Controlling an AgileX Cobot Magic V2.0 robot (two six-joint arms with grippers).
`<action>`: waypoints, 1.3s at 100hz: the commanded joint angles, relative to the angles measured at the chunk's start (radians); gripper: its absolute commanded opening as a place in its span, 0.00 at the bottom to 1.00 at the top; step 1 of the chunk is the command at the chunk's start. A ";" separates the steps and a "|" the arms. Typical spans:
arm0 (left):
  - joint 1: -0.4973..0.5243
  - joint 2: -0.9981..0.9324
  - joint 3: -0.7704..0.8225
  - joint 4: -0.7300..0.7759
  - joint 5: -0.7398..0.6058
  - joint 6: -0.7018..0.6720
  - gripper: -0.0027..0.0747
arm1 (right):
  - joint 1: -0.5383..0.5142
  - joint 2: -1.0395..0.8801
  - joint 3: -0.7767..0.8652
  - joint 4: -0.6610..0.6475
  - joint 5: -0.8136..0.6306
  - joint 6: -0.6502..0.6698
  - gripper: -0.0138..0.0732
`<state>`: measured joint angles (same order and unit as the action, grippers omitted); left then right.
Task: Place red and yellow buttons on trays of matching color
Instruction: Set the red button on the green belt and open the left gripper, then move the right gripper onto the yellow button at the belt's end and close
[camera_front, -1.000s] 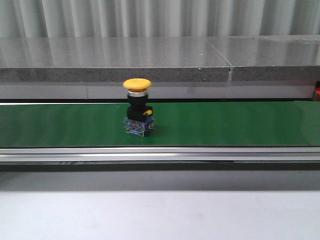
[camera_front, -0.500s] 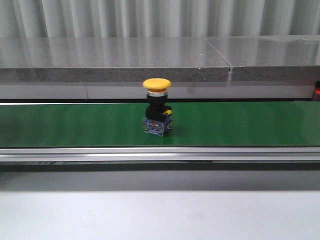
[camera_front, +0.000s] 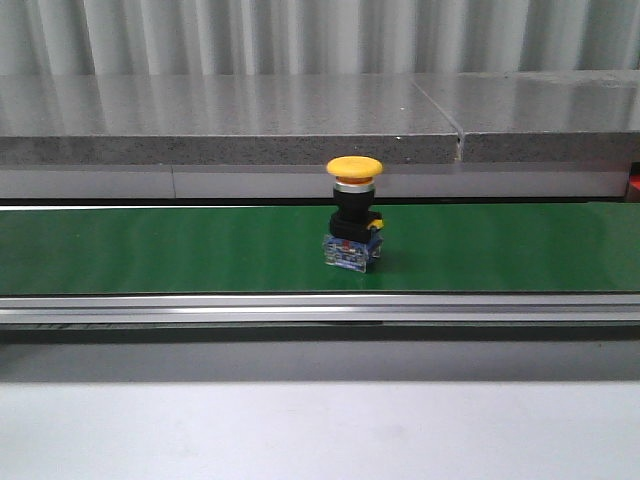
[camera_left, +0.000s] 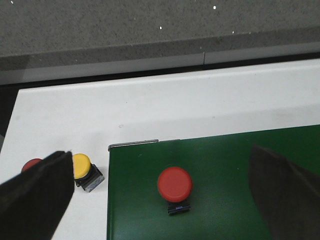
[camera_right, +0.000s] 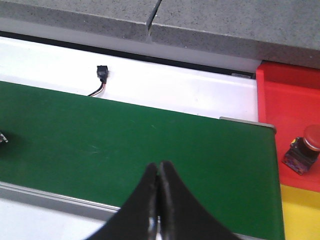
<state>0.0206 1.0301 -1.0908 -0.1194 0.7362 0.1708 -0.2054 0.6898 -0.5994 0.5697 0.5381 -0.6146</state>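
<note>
Yellow mushroom-head push button (camera_front: 354, 213) standing upright on a green conveyor belt (camera_front: 150, 250), near the middle.

Only the left wrist view shows the left end effector (camera_left: 160, 200) spread wide open above a red push button (camera_left: 174, 184) on the belt, with a small yellow button (camera_left: 83, 168) and a red one (camera_left: 31, 164) beyond on the white table (camera_left: 175, 110). Only the right wrist view shows the right end effector (camera_right: 159, 172) with fingers pressed together, empty, and a red button (camera_right: 305, 150) sitting in the red tray (camera_right: 287, 105), next to the yellow tray (camera_right: 300, 212).

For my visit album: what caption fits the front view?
A yellow button stands upright on the green conveyor belt, no gripper in sight.
</note>
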 joint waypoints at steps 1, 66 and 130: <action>-0.007 -0.093 0.054 -0.024 -0.133 0.005 0.89 | 0.003 -0.001 -0.026 0.027 -0.060 -0.012 0.08; -0.007 -0.371 0.415 -0.112 -0.302 0.005 0.01 | 0.003 -0.001 -0.026 0.027 -0.060 -0.012 0.08; -0.007 -0.371 0.416 -0.112 -0.302 0.005 0.01 | 0.003 0.000 -0.026 0.027 -0.018 -0.012 0.32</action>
<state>0.0206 0.6620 -0.6457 -0.2131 0.5099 0.1767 -0.2054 0.6898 -0.5994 0.5697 0.5525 -0.6146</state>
